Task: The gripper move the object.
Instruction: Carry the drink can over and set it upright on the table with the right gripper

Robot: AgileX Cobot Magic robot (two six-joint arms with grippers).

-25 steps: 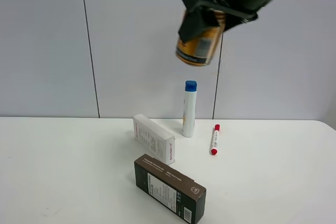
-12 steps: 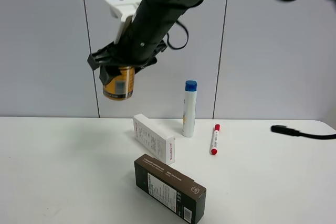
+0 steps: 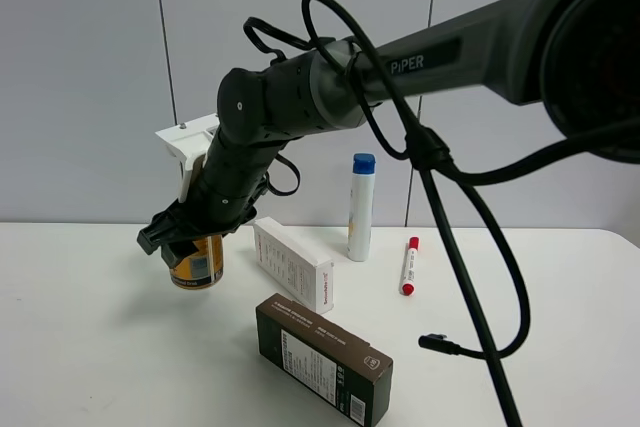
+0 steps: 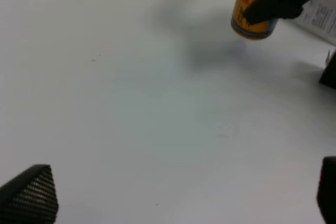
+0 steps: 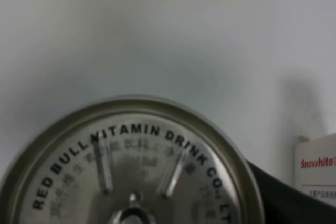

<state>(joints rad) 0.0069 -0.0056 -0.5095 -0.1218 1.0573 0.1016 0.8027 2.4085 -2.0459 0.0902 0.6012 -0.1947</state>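
**Can** (image 3: pixel 197 263): gripped near its top by the right claw (image 3: pixel 183 239), which is closed on it from above. The can is hung directly beneath the claw with a slight tilt. Its base is still in the air above the bench (image 3: pixel 90 347). The silver lid (image 5: pixel 134 171) fills the lower left of the right wrist view.

**Left claw** (image 4: pixel 178 198): spread wide, nothing held. The can (image 4: pixel 252 11) is seen ahead of it, well apart.

**Neighbours of the right claw:** a white box (image 3: pixel 292 264) is set just beside it, on the side towards the arm's base. A dark box (image 3: pixel 322 357) is laid beyond that, nearer the camera. A bottle (image 3: pixel 360 207) and a marker (image 3: pixel 408 265) are placed farther off on the same side.

**Hazards (judged):**
- If the can is released while tilted or above the bench, it may be tipped or set rolling.
- If the claw is opened towards the white box, that box may be nudged by a finger.
- If the wrist is withdrawn low, the can may be clipped and toppled.
- A loose cable (image 3: pixel 440 344) is draped onto the bench and could be dragged across the dark box.

**Arm pose:** the right arm (image 3: pixel 450 47) is stretched across the middle to the left side. The forearm is angled steeply downward, the wrist is bent so that the claw is pointed at the bench, and the white bracket (image 3: pixel 187 142) is carried above the claw.
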